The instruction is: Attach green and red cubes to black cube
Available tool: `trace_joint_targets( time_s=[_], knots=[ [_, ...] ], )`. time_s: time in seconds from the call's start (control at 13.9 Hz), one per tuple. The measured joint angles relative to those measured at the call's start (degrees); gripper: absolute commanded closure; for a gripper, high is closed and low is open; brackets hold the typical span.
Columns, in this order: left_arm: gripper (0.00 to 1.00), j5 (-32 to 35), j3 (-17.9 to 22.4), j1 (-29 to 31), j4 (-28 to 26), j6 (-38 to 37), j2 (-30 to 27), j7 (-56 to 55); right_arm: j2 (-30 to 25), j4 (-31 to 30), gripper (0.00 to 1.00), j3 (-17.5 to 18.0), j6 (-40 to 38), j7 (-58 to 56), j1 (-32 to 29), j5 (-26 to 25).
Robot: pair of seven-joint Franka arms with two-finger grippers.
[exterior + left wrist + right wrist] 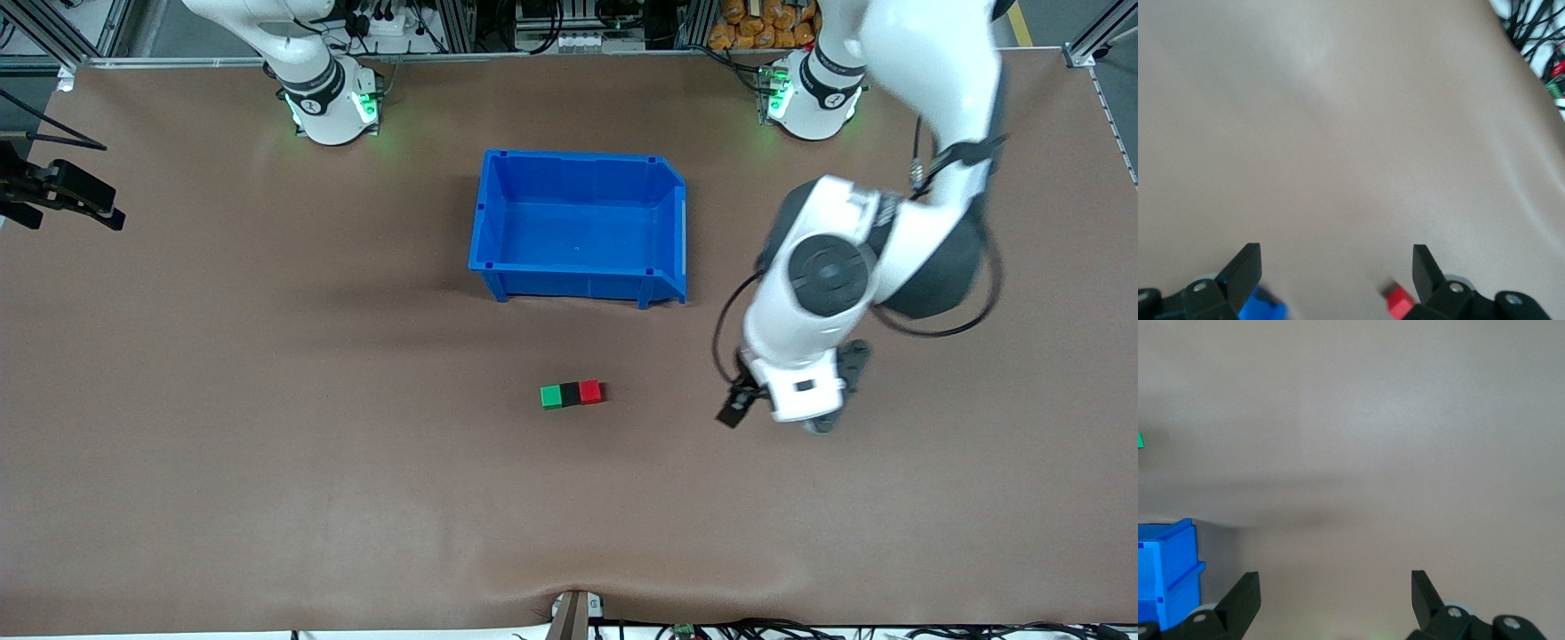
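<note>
Three cubes already sit in a touching row on the tabletop (267, 462): the green cube (551, 396) toward the right arm's end, the black cube (570, 394) in the middle, and the red cube (590, 392) toward the left arm's end. The row lies nearer the front camera than the blue bin (578, 227), well apart from it. By the look of it, you have the joining done or very nearly so.

Your left gripper (1337, 277) hangs over bare tabletop beside the red end of the row, fingers spread wide and holding nothing; its wrist view catches only a corner of the red cube. Your right gripper (1335, 599) is likewise spread and empty, waiting near the table's edge at its own end.

Next, I would judge, check that the faces truly hold. If not, press the red end inward gently, squarely along the row, so nothing skews.
</note>
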Motion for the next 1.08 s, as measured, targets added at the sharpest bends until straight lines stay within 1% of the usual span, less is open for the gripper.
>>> trace_joint_targets(
  time_s=[0.36,0.5,0.65,0.86,0.94,1.08],
  knots=[
    [0.0,0.0,0.0,7.6,-0.3,-10.8,-10.2,25.2,0.0,0.0,0.0,0.0,0.0,0.0,0.0,0.1],
    [0.0,-0.8,-1.5,11.3,-2.5,-12.8,-13.7,33.7,0.0,0.0,0.0,0.0,0.0,0.0,0.0,0.1],
    [0.0,-2.6,-2.9,15.4,-7.8,-12.9,-18.0,40.4,0.1,0.0,0.0,0.1,0.0,0.0,0.0,0.1],
    [0.0,-5.6,-5.3,22.3,-17.8,-12.9,-26.4,50.8,0.1,0.0,0.0,0.1,0.0,0.0,0.0,0.1],
    [0.0,-5.9,-5.7,23.9,-20.8,-12.9,-29.3,53.5,0.1,0.0,0.0,0.1,0.0,0.0,0.0,0.1],
    [0.0,-6.3,-5.8,25.3,-26.1,-12.9,-34.2,57.2,0.1,0.0,0.0,0.1,0.0,0.0,0.0,0.1]
  ],
)
